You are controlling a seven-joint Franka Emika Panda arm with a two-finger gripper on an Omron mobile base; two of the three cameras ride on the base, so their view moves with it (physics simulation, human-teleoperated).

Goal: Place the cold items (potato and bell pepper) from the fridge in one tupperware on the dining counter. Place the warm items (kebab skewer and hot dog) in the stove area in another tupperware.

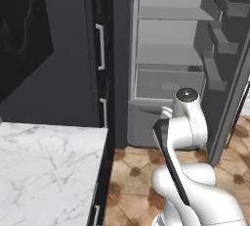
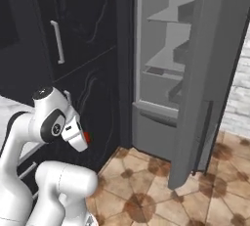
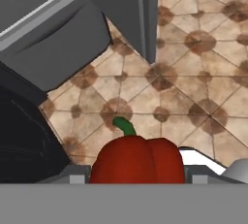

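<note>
In the hand view, a red bell pepper with a green stem sits between my gripper's two fingertips, held above the tiled floor. From the right base view, the gripper hangs low beside the dark cabinets, and a bit of the red bell pepper shows at its tip. The fridge stands open ahead, with pale grey shelves and a wide drawer. Its door is swung out to the right.
A white marble-veined countertop lies at the lower left on a dark base. Dark cabinets with pale handles stand left of the fridge. Brown patterned floor tiles spread in front of the fridge.
</note>
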